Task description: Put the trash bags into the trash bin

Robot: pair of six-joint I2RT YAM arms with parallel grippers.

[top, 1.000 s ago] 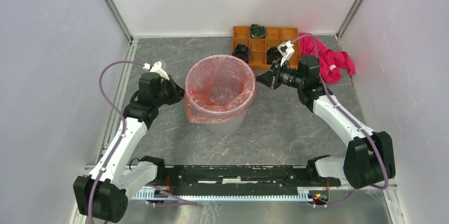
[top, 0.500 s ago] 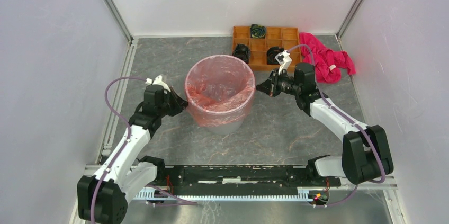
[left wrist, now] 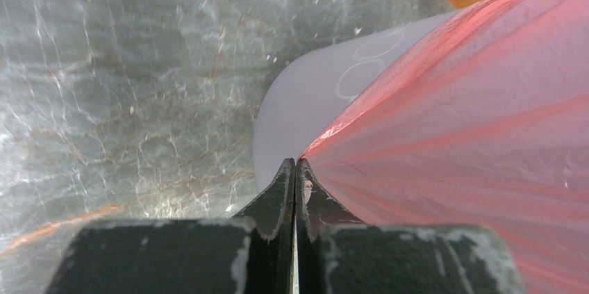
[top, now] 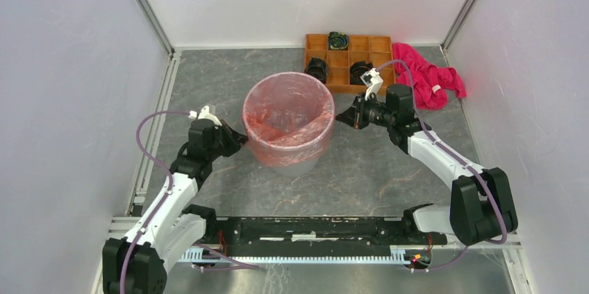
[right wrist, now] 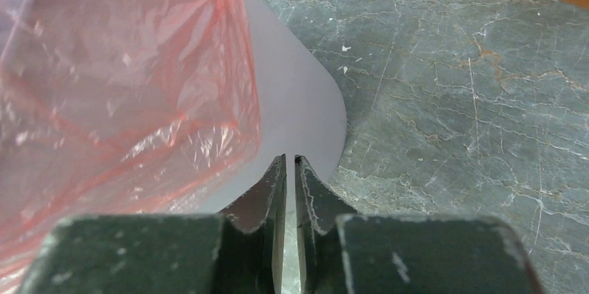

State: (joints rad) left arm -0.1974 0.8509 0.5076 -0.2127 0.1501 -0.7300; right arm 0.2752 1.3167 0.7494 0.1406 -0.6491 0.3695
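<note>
Red bag [top: 288, 110] lines the grey bin [top: 295, 163] at frame centre, hem over the rim; left tool [top: 242, 139], clenched on that hem, has slid down-frame, tugging it lower, while right tool [top: 339, 119], pinched empty, hangs beside the right rim; task looks nearly done.

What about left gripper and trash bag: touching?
Touching. Left wrist view: the shut left gripper pinches the trash bag, film fanning taut from its tips.

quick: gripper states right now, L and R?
Left gripper: closed, pinching the edge of the trash bag.
Right gripper: closed to a sliver, nothing visible in it.
</note>
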